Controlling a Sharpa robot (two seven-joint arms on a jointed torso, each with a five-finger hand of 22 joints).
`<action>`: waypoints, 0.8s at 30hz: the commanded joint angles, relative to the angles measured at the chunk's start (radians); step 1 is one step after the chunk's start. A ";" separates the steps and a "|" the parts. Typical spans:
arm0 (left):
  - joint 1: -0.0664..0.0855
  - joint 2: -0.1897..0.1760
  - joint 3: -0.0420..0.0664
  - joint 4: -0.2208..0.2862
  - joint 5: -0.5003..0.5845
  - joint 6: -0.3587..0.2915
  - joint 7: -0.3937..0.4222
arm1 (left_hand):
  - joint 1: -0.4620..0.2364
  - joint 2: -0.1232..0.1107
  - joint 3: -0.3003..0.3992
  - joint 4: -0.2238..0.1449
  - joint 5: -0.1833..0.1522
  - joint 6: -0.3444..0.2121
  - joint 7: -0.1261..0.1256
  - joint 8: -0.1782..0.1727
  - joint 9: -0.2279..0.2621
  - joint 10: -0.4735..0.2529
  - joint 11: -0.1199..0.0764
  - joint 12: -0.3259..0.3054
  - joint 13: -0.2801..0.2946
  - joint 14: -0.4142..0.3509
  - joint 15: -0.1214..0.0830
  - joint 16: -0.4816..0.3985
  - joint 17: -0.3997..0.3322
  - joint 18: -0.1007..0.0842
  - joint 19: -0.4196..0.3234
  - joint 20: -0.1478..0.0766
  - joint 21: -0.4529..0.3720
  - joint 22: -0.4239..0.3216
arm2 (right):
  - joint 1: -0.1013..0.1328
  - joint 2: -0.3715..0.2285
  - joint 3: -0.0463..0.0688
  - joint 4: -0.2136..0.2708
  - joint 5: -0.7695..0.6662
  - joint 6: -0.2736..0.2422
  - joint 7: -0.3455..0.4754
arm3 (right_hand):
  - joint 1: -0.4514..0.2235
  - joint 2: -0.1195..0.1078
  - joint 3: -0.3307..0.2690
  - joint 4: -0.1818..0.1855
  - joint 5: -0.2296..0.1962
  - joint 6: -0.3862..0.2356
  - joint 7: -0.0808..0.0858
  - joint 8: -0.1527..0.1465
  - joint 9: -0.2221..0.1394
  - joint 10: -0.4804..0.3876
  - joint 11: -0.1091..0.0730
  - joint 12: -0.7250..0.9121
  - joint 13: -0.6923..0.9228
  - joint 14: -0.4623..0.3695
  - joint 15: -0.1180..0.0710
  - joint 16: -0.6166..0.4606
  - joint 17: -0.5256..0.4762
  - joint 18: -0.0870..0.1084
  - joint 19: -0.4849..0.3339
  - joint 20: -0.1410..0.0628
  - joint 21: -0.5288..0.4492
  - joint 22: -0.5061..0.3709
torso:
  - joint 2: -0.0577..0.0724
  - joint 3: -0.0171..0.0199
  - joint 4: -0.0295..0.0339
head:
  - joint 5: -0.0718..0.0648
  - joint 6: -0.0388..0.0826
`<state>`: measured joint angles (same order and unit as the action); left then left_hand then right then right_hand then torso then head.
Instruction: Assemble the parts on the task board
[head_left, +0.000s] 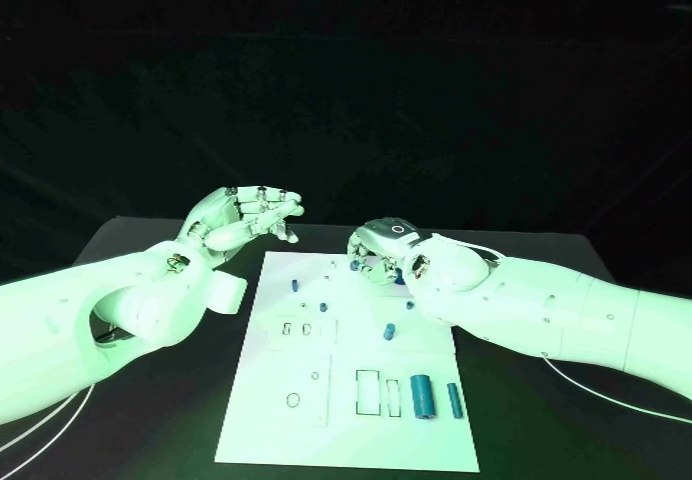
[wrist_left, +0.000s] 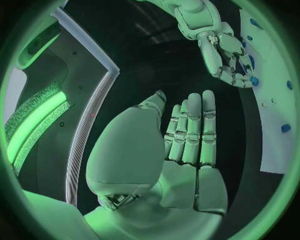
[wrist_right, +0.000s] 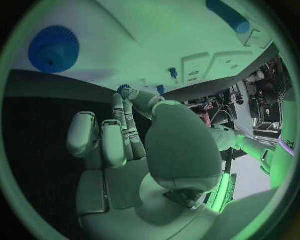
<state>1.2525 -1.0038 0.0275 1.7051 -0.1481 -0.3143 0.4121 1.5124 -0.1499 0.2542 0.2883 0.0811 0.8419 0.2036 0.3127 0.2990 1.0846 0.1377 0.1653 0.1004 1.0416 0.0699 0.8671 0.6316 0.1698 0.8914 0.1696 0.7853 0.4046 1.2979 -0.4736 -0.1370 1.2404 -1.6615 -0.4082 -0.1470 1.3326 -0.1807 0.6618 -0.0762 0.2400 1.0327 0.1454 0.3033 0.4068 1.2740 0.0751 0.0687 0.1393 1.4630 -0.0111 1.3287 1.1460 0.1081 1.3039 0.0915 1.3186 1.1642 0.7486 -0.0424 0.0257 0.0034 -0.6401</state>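
On the task board (head_left: 274, 420) two blue cylinders (head_left: 421, 396), left hand (head_left: 245, 222) empty, fingers apart, right hand (head_left: 387, 250) curled, grasp unclear.

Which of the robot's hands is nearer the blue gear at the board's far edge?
Right. The right hand hovers directly beside the blue gear; the left hand is raised off the task board's far left corner.

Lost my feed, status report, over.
Left hand raised off the task board, holding nothing. Right hand at board's far edge, grasp unclear. Nothing in the way.
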 joint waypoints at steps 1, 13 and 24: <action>0.005 0.005 0.001 -0.004 -0.001 0.014 0.012 | -0.009 0.001 0.007 -0.001 -0.006 -0.006 0.001 -0.003 0.001 -0.004 0.001 -0.005 0.001 -0.008 0.001 0.004 0.000 0.010 -0.009 0.000 0.004 0.002 | -0.001 0.016 0.000 -0.014 -0.014 -0.046 -0.006 | -0.012 0.002 -0.001 0.003 -0.004 -0.007 -0.001 0.002 0.002 -0.003 -0.003 -0.003 -0.004 0.032 0.003 0.004 0.002 -0.018 0.001 0.006 0.004 0.002 | 0.002 -0.0005 0.0049 | 0.002 0.002; 0.017 0.013 0.001 -0.013 -0.001 0.016 0.012 | -0.010 0.000 0.007 -0.001 -0.007 -0.008 0.001 -0.004 0.002 -0.006 0.002 -0.005 0.002 -0.010 0.002 0.004 0.000 0.010 -0.012 0.000 0.005 0.002 | -0.007 0.068 0.000 -0.067 -0.014 -0.067 -0.011 | -0.014 0.001 -0.001 0.004 -0.007 -0.009 -0.001 0.001 0.003 -0.006 -0.002 -0.004 -0.004 0.033 0.004 0.007 0.005 -0.018 0.000 0.006 0.003 0.001 | 0.010 -0.0055 0.0162 | 0.000 0.009; 0.021 0.019 0.001 -0.015 -0.001 0.020 0.011 | -0.010 0.000 0.007 -0.001 -0.007 -0.008 0.001 -0.004 0.002 -0.006 0.002 -0.005 0.002 -0.010 0.002 0.004 0.000 0.010 -0.012 0.000 0.005 0.002 | -0.016 0.099 0.000 -0.110 -0.014 -0.066 -0.013 | -0.015 0.000 -0.001 0.004 -0.007 -0.011 0.000 0.000 0.004 -0.008 -0.002 -0.004 -0.004 0.034 0.004 0.009 0.009 -0.018 0.001 0.007 0.005 0.004 | 0.016 -0.0066 0.0227 | 0.000 0.010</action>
<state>1.2695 -0.9871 0.0280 1.6888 -0.1481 -0.3132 0.4122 1.5124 -0.1499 0.2570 0.2854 0.0774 0.8415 0.2041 0.3127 0.2998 1.0847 0.1377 0.1653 0.1013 1.0381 0.0735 0.8671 0.6315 0.1699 0.8841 0.1696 0.7853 0.4054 1.2826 -0.3770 -0.1369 1.1341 -1.6619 -0.4690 -0.1559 1.3275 -0.1778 0.6618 -0.0763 0.2355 1.0260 0.1446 0.3015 0.4090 1.2738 0.0713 0.0673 0.1362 1.4630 -0.0110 1.3347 1.1541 0.1081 1.3038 0.0915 1.3185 1.1675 0.7627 -0.0490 0.0462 0.0016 -0.6295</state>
